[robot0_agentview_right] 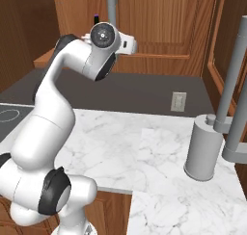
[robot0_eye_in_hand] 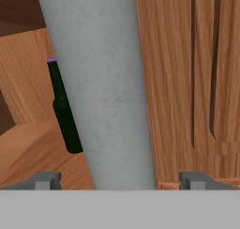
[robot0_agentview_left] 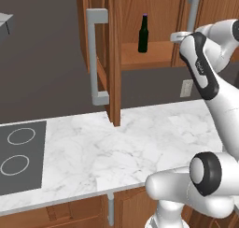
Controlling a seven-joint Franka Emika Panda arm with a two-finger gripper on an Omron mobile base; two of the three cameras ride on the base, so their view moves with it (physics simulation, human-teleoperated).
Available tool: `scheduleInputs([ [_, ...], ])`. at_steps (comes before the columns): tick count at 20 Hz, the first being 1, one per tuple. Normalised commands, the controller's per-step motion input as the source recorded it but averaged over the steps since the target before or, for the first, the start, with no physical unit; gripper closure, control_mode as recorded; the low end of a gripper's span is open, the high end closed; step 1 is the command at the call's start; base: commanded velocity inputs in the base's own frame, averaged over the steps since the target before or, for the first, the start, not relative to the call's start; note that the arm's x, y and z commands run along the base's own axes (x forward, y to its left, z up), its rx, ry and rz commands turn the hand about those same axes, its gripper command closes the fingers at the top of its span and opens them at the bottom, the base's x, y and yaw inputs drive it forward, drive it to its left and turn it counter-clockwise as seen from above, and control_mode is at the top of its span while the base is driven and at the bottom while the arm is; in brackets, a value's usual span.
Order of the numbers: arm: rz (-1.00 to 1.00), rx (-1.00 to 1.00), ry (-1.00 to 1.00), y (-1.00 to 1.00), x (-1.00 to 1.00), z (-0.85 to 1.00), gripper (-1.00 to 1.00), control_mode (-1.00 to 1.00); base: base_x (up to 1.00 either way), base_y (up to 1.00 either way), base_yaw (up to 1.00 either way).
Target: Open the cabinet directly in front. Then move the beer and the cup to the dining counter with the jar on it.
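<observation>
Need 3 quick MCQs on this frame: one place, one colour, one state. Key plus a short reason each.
1. Where does the beer stand?
A. on the cabinet shelf
B. on the marble worktop
C. on the cooktop

2. What colour is the bottle's cap?
A. yellow
B. purplish
C. white

3. How is the left cabinet door?
A. shut
B. taken off
C. swung open

Key: 1 A, it stands inside the cabinet on the wooden shelf. 2 B, the hand view shows a purplish top. 3 C, the door stands edge-on with the shelf exposed.
</observation>
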Motion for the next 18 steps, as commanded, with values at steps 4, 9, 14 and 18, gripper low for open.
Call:
scheduleInputs([
  [4,0.00,0.00,0.00,-0.03,0.37,-0.03,-1.00,-1.00,0.00,0.00,0.00],
  [9,0.00,0.00,0.00,0.00,0.43,-0.03,-1.00,-1.00,0.00,0.00,0.00],
  [14,0.00,0.00,0.00,0.00,0.50,-0.04,1.00,-1.00,0.00,0.00,0.00],
  [18,-0.08,0.00,0.00,0.00,0.26,0.00,1.00,-1.00,0.00,0.00,0.00],
])
